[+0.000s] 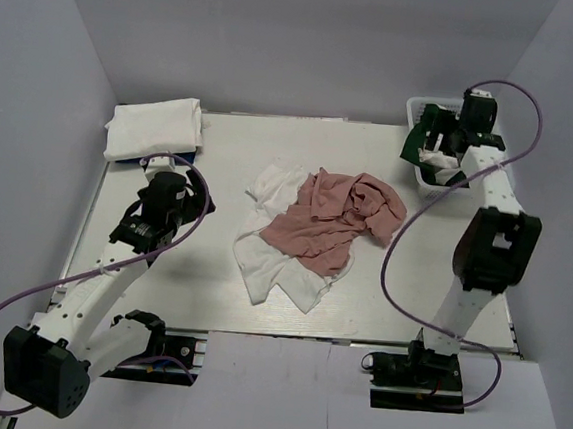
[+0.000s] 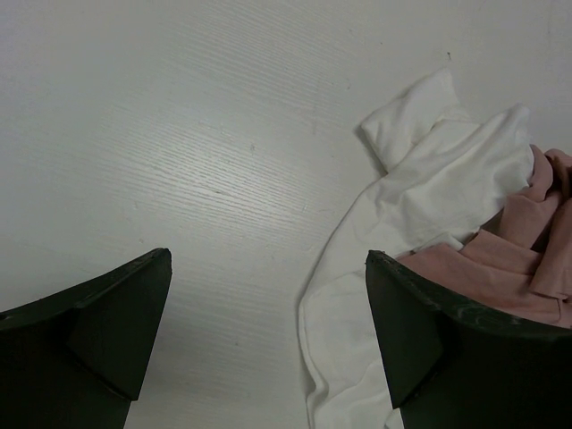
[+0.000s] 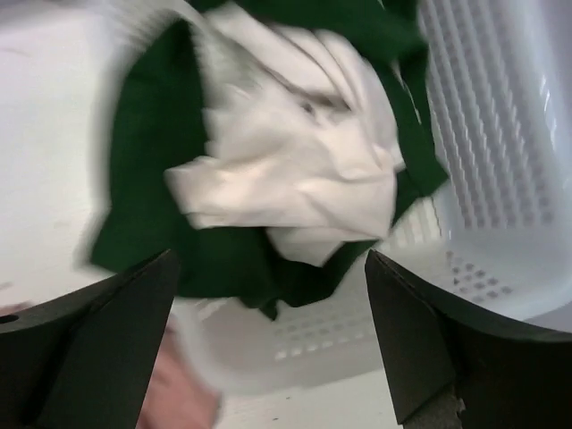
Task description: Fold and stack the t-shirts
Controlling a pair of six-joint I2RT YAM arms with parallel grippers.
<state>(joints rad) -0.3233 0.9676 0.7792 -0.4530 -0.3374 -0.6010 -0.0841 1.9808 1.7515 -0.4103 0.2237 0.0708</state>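
A dusty pink t-shirt [image 1: 336, 219] lies crumpled over a spread white t-shirt [image 1: 267, 263] in the middle of the table. A folded white t-shirt [image 1: 154, 128] rests at the back left. My left gripper [image 1: 173, 193] hangs open over bare table left of the heap. In its wrist view the white t-shirt [image 2: 429, 179] and pink t-shirt [image 2: 527, 259] lie to the right of the gripper [image 2: 268, 259]. My right gripper [image 1: 442, 140] is open above the basket [image 3: 500, 134]. Below that gripper [image 3: 270, 259] a dark green t-shirt [image 3: 152, 134] holds a bunched white t-shirt [image 3: 295, 152]. Its fingers hold nothing.
The white mesh basket [image 1: 413, 107] stands at the back right corner, with the green cloth draped over its left rim. Grey walls close in the table on the left, back and right. Purple cables loop beside both arms.
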